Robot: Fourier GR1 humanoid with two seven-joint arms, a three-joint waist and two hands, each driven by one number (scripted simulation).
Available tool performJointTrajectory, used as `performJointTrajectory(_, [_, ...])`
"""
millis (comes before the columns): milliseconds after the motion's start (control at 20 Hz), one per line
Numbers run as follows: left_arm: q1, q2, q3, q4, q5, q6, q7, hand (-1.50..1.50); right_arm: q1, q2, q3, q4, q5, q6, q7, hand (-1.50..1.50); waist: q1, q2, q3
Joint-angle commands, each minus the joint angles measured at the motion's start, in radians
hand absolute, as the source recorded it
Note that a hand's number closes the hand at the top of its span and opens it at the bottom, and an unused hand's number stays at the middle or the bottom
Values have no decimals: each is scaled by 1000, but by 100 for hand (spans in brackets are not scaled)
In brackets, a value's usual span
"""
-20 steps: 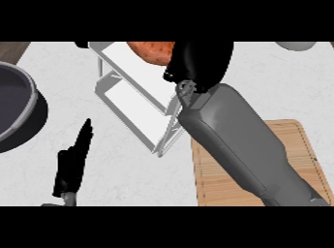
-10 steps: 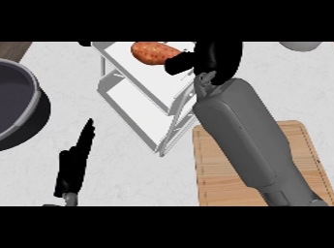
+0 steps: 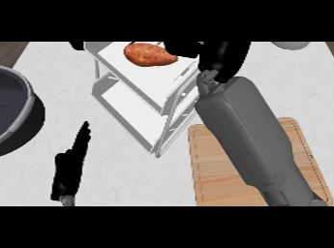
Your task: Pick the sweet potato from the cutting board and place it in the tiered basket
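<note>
Moved since half a second ago: sweet potato (image 3: 150, 54) looks about where it was, but the right hand (image 3: 223, 59) has backed off a touch to the right, so the whole potato shows now.
Left hand (image 3: 69, 169): nearest, low on the left of the worktop (image 3: 127, 179), fingers straight and pressed together, pointing up, just resting.
Cutting board (image 3: 208, 179): lower right, nothing on it, the grey right forearm (image 3: 248, 140) crossing over it.
Dark grey pot (image 3: 1, 111): left edge, well apart from everything else.
Tiered basket (image 3: 137, 77): white, mid-worktop, running toward the far side.
Sweet potato: lying on the basket's top tier, at the far end.
Right hand fingers: relaxed, not pinching anything; one fingertip sits just beside the potato's far right end, can't tell if it touches.
</note>
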Motion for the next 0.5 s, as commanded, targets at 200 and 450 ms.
performJointTrajectory(200, [70, -5, 38, 29, 18, 22, -18, 0, 83, 5, -109, -194, 277, -74, 278, -150, -78, -24, -4])
performJointTrajectory(450, [83, 15, 55, -6, 26, 20, 4, 0, 254, 5, -143, -500, 288, 64, 295, -150, -113, -33, -2])
